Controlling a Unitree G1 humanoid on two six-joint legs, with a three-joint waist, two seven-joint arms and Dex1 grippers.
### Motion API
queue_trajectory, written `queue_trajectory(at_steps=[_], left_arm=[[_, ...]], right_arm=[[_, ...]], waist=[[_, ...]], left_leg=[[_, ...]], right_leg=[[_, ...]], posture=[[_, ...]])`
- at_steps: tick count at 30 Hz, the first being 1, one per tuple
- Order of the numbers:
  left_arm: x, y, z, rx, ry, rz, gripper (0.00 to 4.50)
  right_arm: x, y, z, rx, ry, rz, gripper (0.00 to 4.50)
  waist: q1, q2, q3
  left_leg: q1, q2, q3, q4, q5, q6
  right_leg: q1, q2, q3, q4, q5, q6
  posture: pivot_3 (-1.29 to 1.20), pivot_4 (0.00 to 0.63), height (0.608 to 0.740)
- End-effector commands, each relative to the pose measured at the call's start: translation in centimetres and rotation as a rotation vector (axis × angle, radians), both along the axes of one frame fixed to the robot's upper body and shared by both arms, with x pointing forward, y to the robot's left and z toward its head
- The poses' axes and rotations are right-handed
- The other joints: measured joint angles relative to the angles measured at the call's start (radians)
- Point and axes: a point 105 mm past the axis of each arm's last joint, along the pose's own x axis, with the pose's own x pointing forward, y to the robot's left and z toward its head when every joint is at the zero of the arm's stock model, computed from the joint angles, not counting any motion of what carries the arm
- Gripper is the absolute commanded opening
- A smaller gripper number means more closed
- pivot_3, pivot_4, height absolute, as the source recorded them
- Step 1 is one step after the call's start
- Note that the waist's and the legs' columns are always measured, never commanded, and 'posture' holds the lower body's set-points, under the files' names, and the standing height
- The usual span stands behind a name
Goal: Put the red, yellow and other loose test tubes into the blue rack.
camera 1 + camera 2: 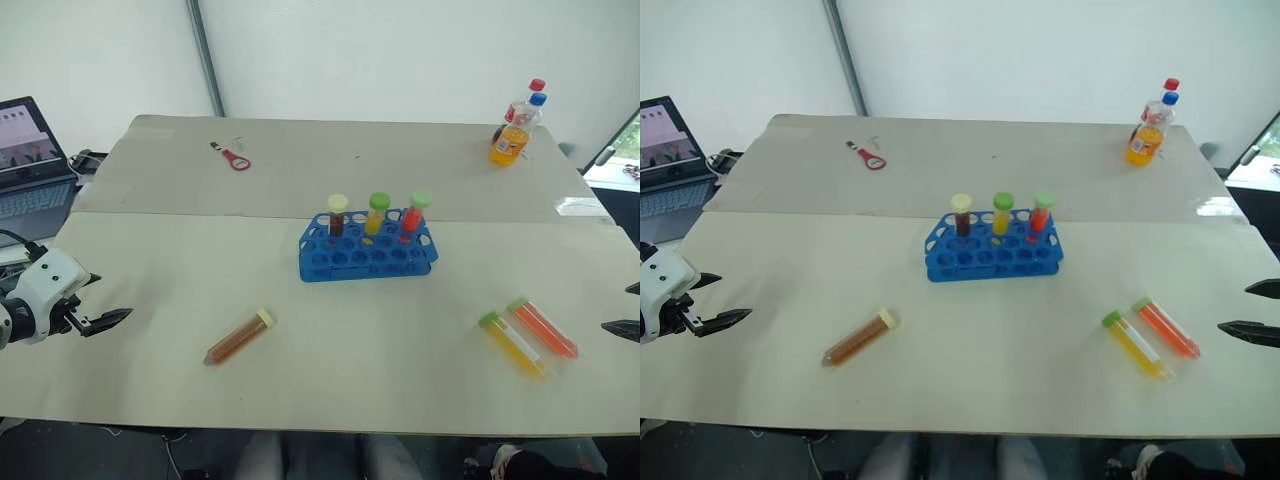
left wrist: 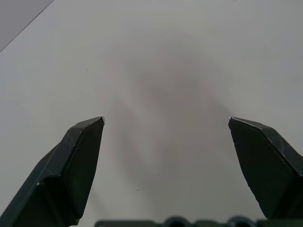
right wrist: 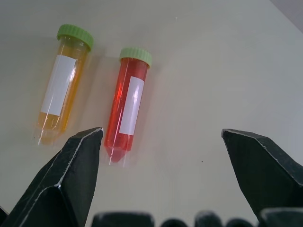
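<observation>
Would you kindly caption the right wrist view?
Open right gripper above the yellow tube and red tube lying side by side.

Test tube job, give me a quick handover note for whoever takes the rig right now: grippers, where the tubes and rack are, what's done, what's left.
Left gripper: open, empty, over bare table at the left edge.
Right gripper: open, empty, above the two tubes on the right.
Blue rack: mid-table, three capped tubes standing in its back row.
Loose, all lying flat: brown tube front left of the rack; yellow tube and red tube side by side, front right.
Done: none of the three loose tubes is racked yet.
Left: pick up each and stand it in a free hole.
</observation>
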Motion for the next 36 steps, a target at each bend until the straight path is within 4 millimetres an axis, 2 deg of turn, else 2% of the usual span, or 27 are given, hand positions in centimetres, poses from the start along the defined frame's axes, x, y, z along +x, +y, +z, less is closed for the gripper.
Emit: queue_trajectory(at_steps=[1, 7, 10, 13, 15, 16, 19, 24, 29, 33, 36], left_arm=[[0.2, -0.3, 1.1, -0.007, -0.038, -0.014, 4.49], [0.2, -0.9, 1.8, -0.097, -0.06, -0.029, 4.49], [-0.2, -0.9, 1.6, -0.084, -0.031, -0.037, 4.49], [0.2, -0.7, 2.1, -0.081, -0.086, -0.022, 4.49], [0.4, -1.5, 2.4, -0.12, -0.091, -0.044, 4.49], [0.5, -2.9, 2.8, -0.144, -0.089, -0.093, 4.49], [0.8, -9.2, 4.0, -0.218, -0.101, -0.3, 4.49], [-0.8, -19.2, 4.8, -0.324, -0.088, -0.641, 4.49], [-2.0, -24.8, 5.6, -0.362, -0.096, -0.863, 4.49], [-2.2, -27.8, 6.2, -0.395, -0.113, -0.982, 4.49], [-2.5, -30.1, 6.3, -0.419, -0.117, -1.098, 4.49]], right_arm=[[-0.2, -0.5, 0.7, -0.02, -0.041, 0.003, 4.45], [0.0, -0.6, 0.5, -0.022, -0.048, 0.003, 4.45], [0.2, -0.5, 0.6, -0.023, -0.057, 0.005, 4.45], [0.4, -0.3, 0.8, -0.02, -0.066, 0.005, 4.45], [0.4, -0.1, 0.9, -0.018, -0.067, 0.009, 4.45], [0.5, 0.1, 1.1, -0.014, -0.071, 0.014, 4.45], [1.0, 1.1, 1.8, 0.008, -0.089, 0.028, 4.45], [1.6, 4.3, 2.2, 0.046, -0.076, 0.08, 4.45], [2.0, 6.4, 1.3, 0.001, 0.017, 0.06, 4.45], [2.8, 6.1, 0.2, -0.099, 0.104, -0.023, 4.45], [4.1, 6.5, -0.7, -0.081, 0.16, -0.092, 4.45]], waist=[[0.0, 0.0, 0.0], [0.002, 0.0, 0.0], [0.0, 0.0, 0.0], [0.0, 0.0, 0.0], [0.0, 0.0, 0.0], [0.001, 0.0, 0.0], [0.009, 0.0, 0.0], [0.008, 0.0, 0.0], [0.003, 0.0, 0.0], [0.002, 0.0, 0.0], [0.002, 0.0, 0.0]], left_leg=[[0.0, 0.0, 0.0, 0.0, 0.0, 0.0], [0.0, 0.0, 0.0, 0.0, 0.0, 0.0], [0.0, 0.0, 0.0, 0.0, 0.0, 0.0], [0.0, 0.0, 0.0, 0.0, 0.0, 0.0], [0.0, 0.0, 0.001, 0.0, 0.0, 0.0], [0.0, 0.0, 0.001, 0.0, 0.0, 0.0], [0.0, 0.0, 0.0, 0.001, 0.0, 0.0], [-0.001, -0.001, 0.0, 0.003, 0.0, 0.0], [-0.001, -0.001, -0.002, 0.003, 0.0, 0.0], [-0.001, -0.002, -0.002, 0.004, 0.0, 0.0], [-0.001, -0.002, -0.002, 0.005, 0.0, 0.0]], right_leg=[[0.0, 0.0, 0.0, 0.0, 0.0, 0.0], [0.0, 0.0, 0.0, 0.0, 0.0, 0.0], [0.0, 0.0, 0.0, 0.001, 0.0, 0.0], [0.0, 0.0, 0.001, 0.001, 0.0, 0.0], [0.0, 0.0, 0.001, 0.001, 0.0, 0.0], [0.0, 0.0, 0.001, 0.001, 0.0, 0.0], [0.0, 0.0, 0.001, 0.001, 0.0, 0.0], [0.001, -0.001, 0.001, 0.001, 0.001, 0.001], [0.001, 0.0, 0.001, 0.001, 0.001, 0.001], [0.001, 0.0, 0.002, 0.001, 0.001, 0.001], [0.001, 0.0, 0.003, 0.001, 0.001, 0.001]], posture=[[0.0, 0.15, 0.728], [0.0, 0.15, 0.728], [0.0, 0.15, 0.728], [0.0, 0.15, 0.728], [0.0, 0.15, 0.728], [0.0, 0.15, 0.728], [0.0, 0.15, 0.728], [0.0, 0.15, 0.728], [0.0, 0.15, 0.728], [0.0, 0.15, 0.728], [0.0, 0.15, 0.728]])
